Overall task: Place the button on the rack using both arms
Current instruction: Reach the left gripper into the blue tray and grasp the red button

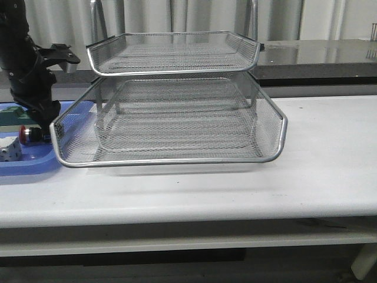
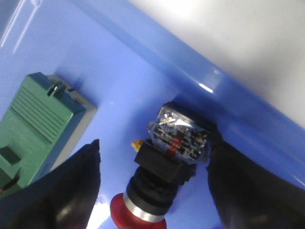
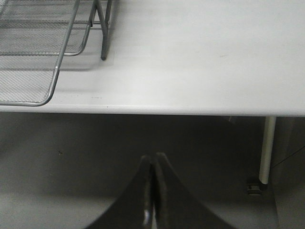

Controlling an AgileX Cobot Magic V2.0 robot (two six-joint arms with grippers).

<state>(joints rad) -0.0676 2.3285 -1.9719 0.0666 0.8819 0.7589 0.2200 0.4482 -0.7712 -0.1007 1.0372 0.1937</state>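
**Left arm lines up on the button**

The left gripper (image 2: 152, 191) stands open astride the button (image 2: 162, 167) in the blue tray (image 1: 35, 162), at nine o'clock from the rack (image 1: 171, 118). Best to close squarely on the black body — not the cap. Its length runs red cap toward the wrist, clear block away. The right gripper (image 3: 152, 191) is closed, empty.

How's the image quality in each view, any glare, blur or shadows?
Front view: sharp and evenly lit, with a soft shadow under the rack. Left wrist view: slightly soft close-up, glare spots on the blue tray wall, and the button is readable. Right wrist view: the table is bright, the floor below dim, and the right gripper is dark.
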